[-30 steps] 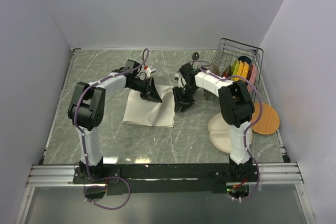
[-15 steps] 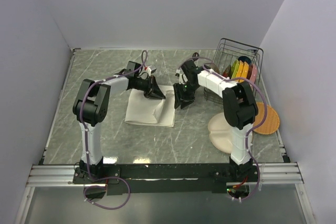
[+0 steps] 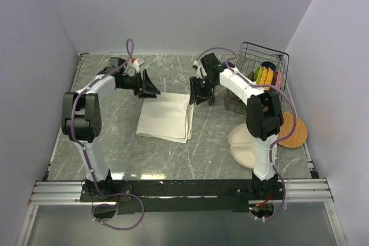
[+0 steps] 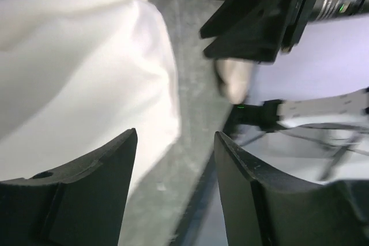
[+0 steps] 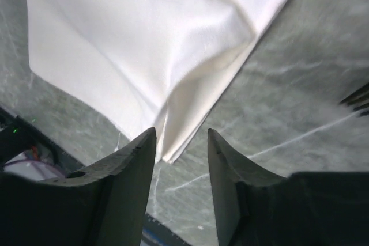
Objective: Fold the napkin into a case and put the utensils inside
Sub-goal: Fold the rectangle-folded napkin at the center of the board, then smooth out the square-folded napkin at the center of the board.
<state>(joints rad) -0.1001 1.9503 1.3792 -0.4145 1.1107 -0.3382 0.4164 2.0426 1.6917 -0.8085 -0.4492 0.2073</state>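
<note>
Top external view puts the napkin (image 3: 166, 118) flat on the counter (image 3: 115, 142) between the two arms. It is folded into a broad rectangle with stacked layers along its right edge. The left gripper (image 3: 151, 89) hovers just off the far left corner and the right gripper (image 3: 196, 96) just off the far right corner. Both are spread and empty, and neither touches the cloth.

Judging by the shape, folding is the step in hand. The cloth is doubled over but too wide to serve as a case, so at least one more fold seems due. The next move would call for the right gripper alone to come down on one edge, pinch all the layers together, and carry that edge across evenly so the stack does not skew.

Only the top view shows in full the wire rack (image 3: 262, 56) with coloured plates, the beige plate (image 3: 245, 145) near the right arm's base, and how the arms stand. I cannot make out the utensils there. The right wrist view shows what the top view hides: a puffed, loose layered corner of the cloth beyond its open fingers, and dark tines at the frame's edge that could be fork or rack. The left wrist view, blurred, shows the napkin's rounded folded edge and the right gripper opposite.
</note>
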